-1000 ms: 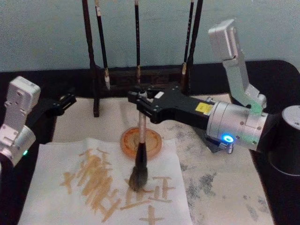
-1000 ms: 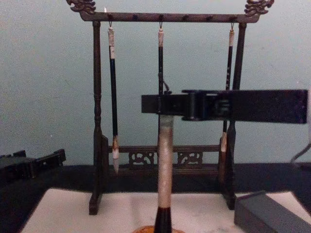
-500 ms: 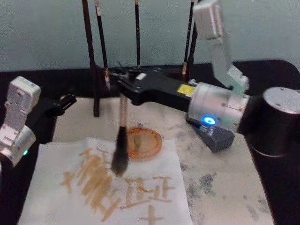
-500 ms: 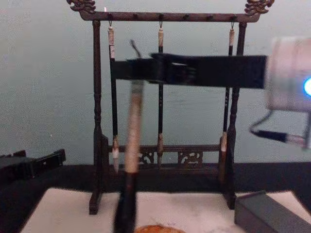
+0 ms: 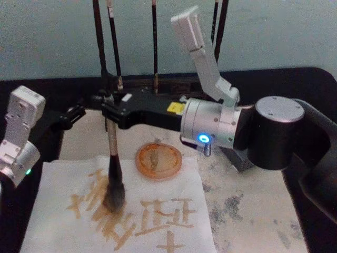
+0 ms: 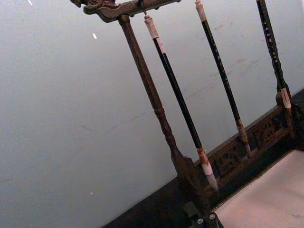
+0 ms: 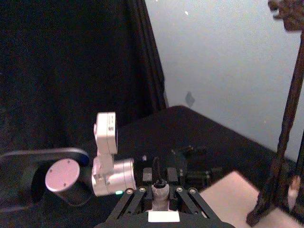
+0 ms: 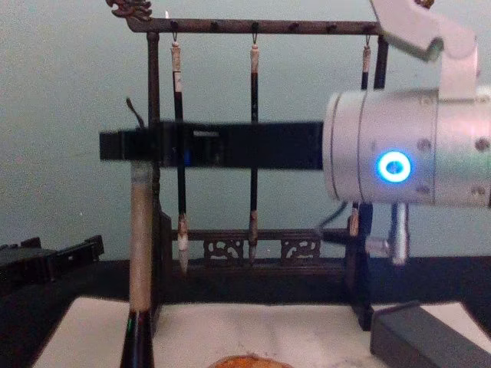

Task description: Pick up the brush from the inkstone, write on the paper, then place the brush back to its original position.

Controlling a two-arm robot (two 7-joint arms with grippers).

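In the head view the right gripper (image 5: pixel 109 108) is seen closed on the pale upper handle of the brush (image 5: pixel 112 153), which hangs straight below it with its long axis close to vertical; the bushy head appears to be pressed onto the paper (image 5: pixel 52 182) directly beneath the gripper, among the orange strokes already written there. The orange dish (image 5: pixel 158 177), taken to be the inkstone, lies below the gripper and off to its right, so a return is judged to call for a lift and a sideways carry that way. The left gripper (image 5: pixel 73 113) is parked to the left of the working one, off the sheet. In the left wrist view a brush rack (image 6: pixel 156 109) with thin brushes (image 6: pixel 183 107) hanging from it is shown. In the right wrist view the jaws are seen drawn in against the top of the brush handle (image 7: pixel 160 195), with nothing else held. In the chest view the right gripper (image 8: pixel 138 146) is clamped around the handle, the shaft (image 8: pixel 140 238) dropping plumb below it, in front of the rack (image 8: pixel 261 27)
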